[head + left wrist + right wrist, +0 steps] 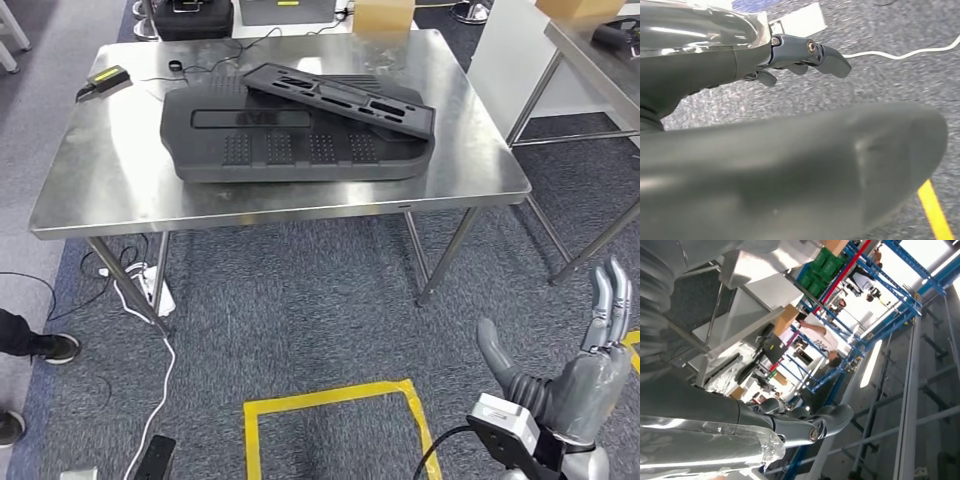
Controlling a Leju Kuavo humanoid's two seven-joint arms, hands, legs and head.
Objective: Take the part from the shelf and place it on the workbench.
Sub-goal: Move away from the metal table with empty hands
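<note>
Right hand, low and nearest, is raised with fingers spread, holding nothing. Beyond it lies open carpet up to the workbench edge. Two dark parts lie there, well ahead and left of the hand, long axes across the bench. Left hand seems empty, fingers loosely extended.

Even overhead light fills the head view; the steel table throws pale glare toward ten o'clock and casts only a soft shadow on the carpet. In the left wrist view a big grey shape, perhaps the thumb, is badly blurred. Windows at two o'clock in the right wrist view are blown out.
</note>
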